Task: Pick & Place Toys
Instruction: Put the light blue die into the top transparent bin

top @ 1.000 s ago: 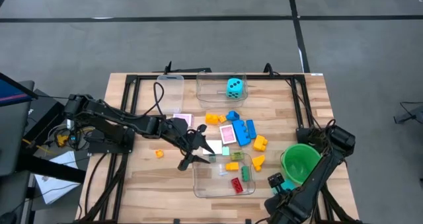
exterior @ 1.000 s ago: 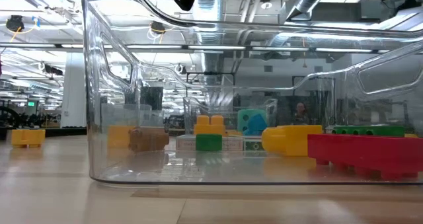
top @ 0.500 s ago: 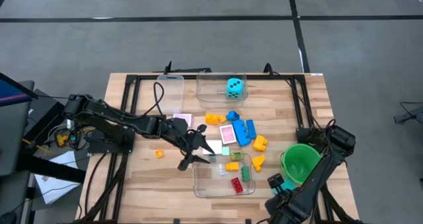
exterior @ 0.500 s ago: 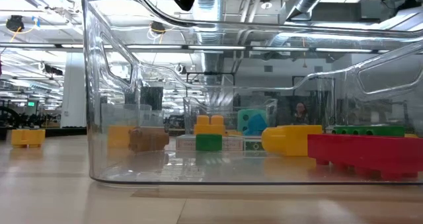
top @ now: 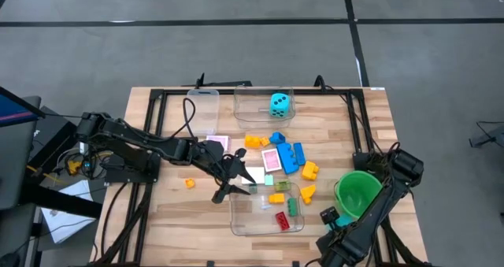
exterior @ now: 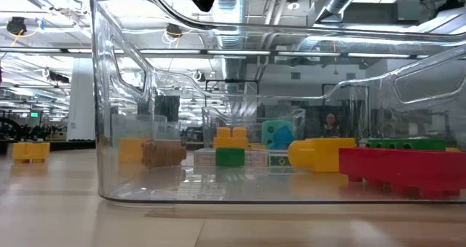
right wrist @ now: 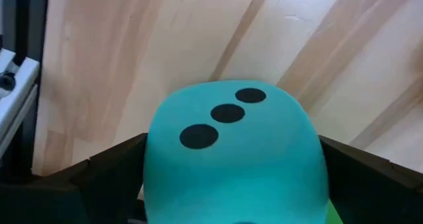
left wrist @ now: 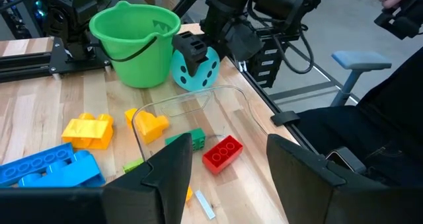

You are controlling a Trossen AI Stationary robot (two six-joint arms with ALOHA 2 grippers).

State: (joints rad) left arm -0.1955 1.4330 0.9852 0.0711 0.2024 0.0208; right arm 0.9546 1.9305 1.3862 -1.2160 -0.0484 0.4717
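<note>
Fingers of the right gripper point(right wrist: 231, 204) are seen spread as wide as they go, one on either side of a cyan black-dotted die point(right wrist: 234, 151), which is not held between them, just beside the round green plastic bowl point(top: 358, 192), above the wooden table point(top: 173, 212).

The left gripper point(left wrist: 228, 178) is held about half open with nothing between its fingers point(left wrist: 173, 174), above the near end of a clear plastic tub point(top: 266, 208). Below and ahead of it, inside the tub, a red building brick point(left wrist: 223, 152), a green brick point(left wrist: 188, 140) and a yellow brick point(left wrist: 151, 123) are seen. Farther off, outside the tub, blue bricks point(top: 291, 157) and a pink-backed card point(top: 272, 161) are spread on the table. Farthest, a second cyan die point(top: 279, 104) is seen inside another clear tub point(top: 250, 108).
</note>
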